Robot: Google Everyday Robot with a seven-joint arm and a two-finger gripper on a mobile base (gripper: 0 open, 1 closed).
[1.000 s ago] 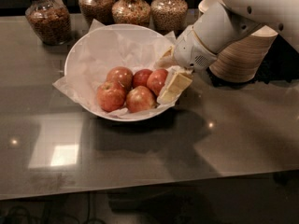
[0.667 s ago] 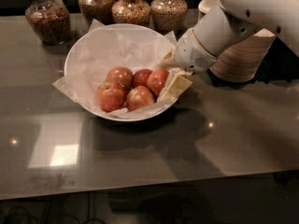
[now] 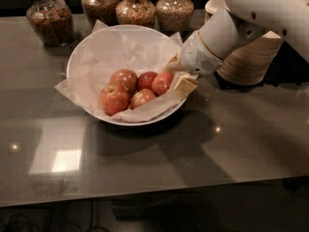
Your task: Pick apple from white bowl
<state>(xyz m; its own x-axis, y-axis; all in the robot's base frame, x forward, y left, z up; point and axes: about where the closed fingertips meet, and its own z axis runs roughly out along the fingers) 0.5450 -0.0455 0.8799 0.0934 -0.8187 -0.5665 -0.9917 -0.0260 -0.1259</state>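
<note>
The apple (image 3: 163, 82) lies in the white bowl (image 3: 145, 122), at the 3 o'clock edge of the cluster, close against a smaller dark-red apple (image 3: 146, 80) at its 9 o'clock. Over the last second almost nothing has changed: neither it nor the mottled apples (image 3: 114, 99) have shifted. The end effector (image 3: 180, 77) has stayed at the bowl's 3 o'clock rim, just beside the apple and over the crinkled paper (image 3: 104, 52). It is partly open and closing. With nothing lifted, I judge the grasp is still being settled and the pick is not yet made. Farther out, the desk (image 3: 145, 163) carries jars (image 3: 136, 8) at 12 o'clock and a stack of paper bowls (image 3: 251, 57) at 2 o'clock.
</note>
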